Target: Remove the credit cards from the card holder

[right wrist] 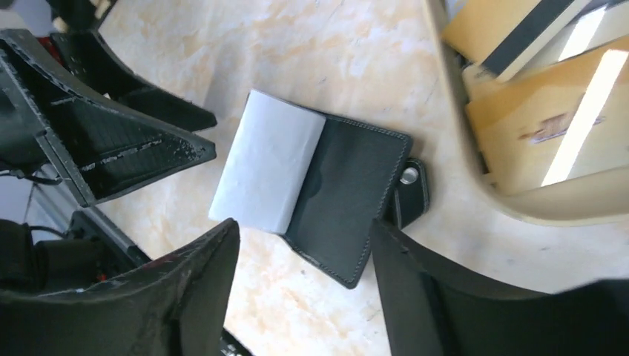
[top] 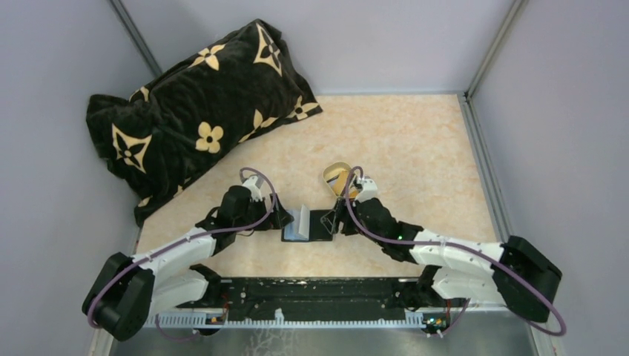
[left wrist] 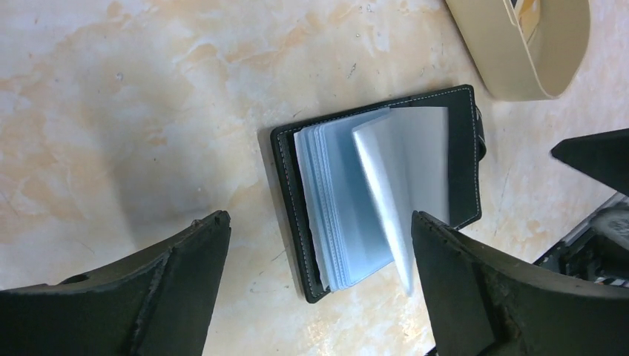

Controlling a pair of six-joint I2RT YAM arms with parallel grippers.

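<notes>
The black card holder lies open on the table between both grippers, its pale blue sleeves fanned up on the left half. My left gripper hovers open above its near edge, touching nothing. My right gripper is open too, straddling the black cover's corner without gripping it. Orange-yellow credit cards lie in the oval tray to the right. I cannot tell whether the sleeves hold any cards.
The cream oval tray stands just behind the right gripper. A big black flowered pillow fills the back left corner. Grey walls close in the table on the left, right and back.
</notes>
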